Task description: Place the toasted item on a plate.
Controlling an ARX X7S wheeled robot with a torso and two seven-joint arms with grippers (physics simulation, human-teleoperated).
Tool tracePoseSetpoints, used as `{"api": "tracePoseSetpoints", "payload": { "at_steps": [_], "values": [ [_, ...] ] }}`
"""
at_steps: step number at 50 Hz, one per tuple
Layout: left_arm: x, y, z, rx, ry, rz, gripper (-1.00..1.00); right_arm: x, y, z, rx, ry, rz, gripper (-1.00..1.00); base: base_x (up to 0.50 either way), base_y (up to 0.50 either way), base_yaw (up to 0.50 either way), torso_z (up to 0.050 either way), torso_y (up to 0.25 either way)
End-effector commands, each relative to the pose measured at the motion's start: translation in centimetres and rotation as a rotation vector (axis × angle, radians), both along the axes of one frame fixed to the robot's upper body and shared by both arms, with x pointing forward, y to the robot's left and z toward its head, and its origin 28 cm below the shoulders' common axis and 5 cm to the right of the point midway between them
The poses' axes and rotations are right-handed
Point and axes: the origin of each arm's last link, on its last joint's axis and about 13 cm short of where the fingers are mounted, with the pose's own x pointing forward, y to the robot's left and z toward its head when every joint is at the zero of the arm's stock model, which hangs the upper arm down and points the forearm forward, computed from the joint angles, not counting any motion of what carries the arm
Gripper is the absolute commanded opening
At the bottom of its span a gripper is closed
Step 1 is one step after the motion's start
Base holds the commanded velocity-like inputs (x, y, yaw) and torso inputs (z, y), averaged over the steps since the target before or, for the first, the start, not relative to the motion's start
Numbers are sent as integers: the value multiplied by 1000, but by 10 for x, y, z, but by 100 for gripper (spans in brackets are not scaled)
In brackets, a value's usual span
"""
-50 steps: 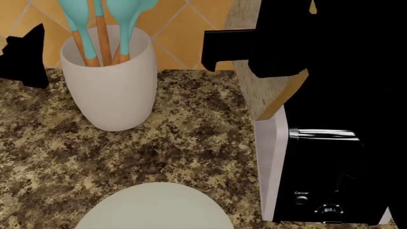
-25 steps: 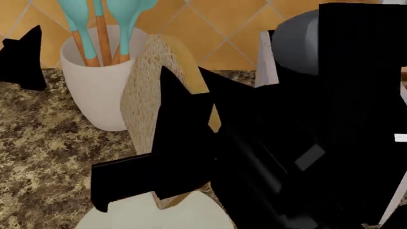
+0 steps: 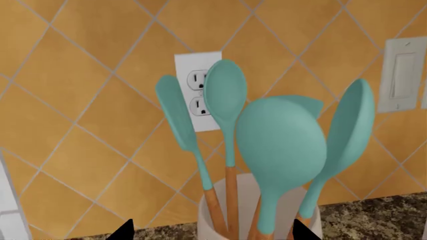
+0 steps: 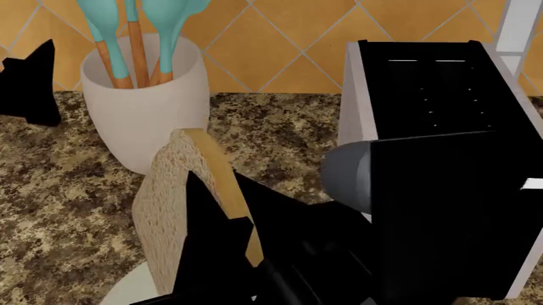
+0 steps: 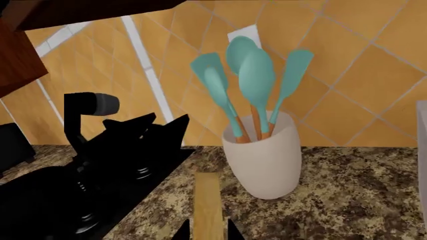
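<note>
While right tool [image 4: 216, 254] grips toast slice [image 4: 170, 203] above plate [image 4: 127, 292], left tool [image 4: 30, 79] state unclear.

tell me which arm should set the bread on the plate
Right. The right gripper already grips the bread slice above the plate; the left gripper sits off beside the utensil jar.

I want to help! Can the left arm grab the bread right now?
Probably not. The right gripper already holds the bread, and the left gripper sits off beyond the jar.
</note>
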Motion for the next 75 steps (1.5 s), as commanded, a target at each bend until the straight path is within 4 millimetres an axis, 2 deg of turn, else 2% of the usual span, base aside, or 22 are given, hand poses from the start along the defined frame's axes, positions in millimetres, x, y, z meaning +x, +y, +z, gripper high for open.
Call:
{"api": "tracePoseSetpoints", "payload": {
  "at_steps": [1, 62, 75],
  "values": [
    [1, 0, -3, -2, 3, 1, 100, 0, 0, -15, -8, 27, -10, -100, 0, 0, 0, 0, 0],
    [0, 4, -24, -6, 37, 8, 100, 23, 5, -83, -45, 178, 2, -100, 0, 0, 0, 0, 0],
    [1, 2, -24, -3, 40, 6, 100, 27, 7, -91, -49, 196, 9, -100, 0, 0, 0, 0, 0]
  ]
}}
